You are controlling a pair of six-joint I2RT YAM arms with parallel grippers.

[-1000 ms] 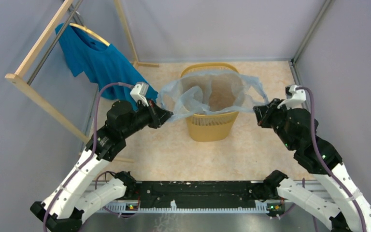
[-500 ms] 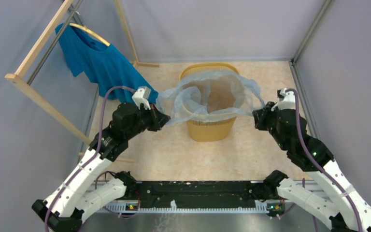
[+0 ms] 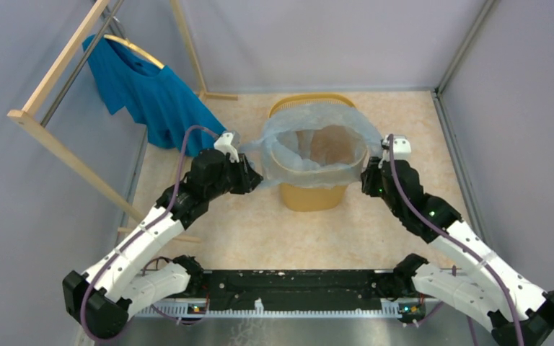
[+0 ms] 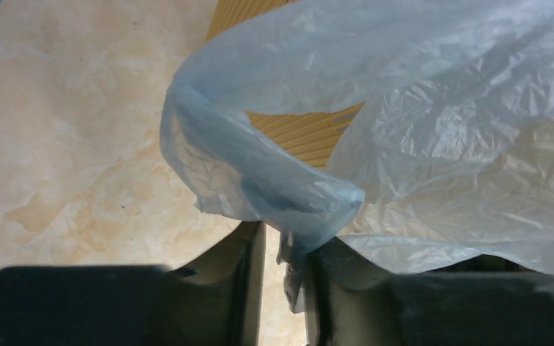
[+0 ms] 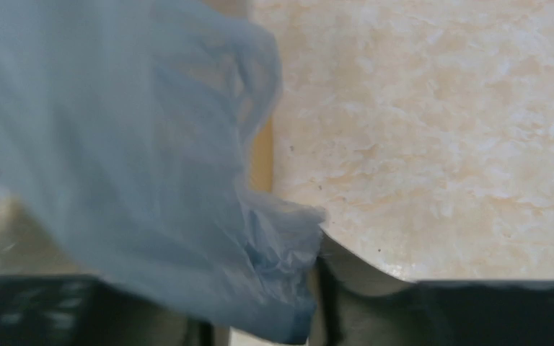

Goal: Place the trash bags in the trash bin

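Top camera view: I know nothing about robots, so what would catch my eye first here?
Most striking is the pale, see-through trash bag draped over the mouth of the yellow-orange trash bin in the middle of the scene. The left gripper and right gripper reach in at opposite sides of the bag. A bright blue T-shirt hangs from a wooden rack at the far left.

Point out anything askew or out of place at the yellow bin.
The translucent pale blue plastic bag sits lopsided on the yellow-orange mesh bin: its film folds over the near rim and both sides, but the far rim shows bare yellow, so it is not seated all round. Nothing looks spilled or torn.
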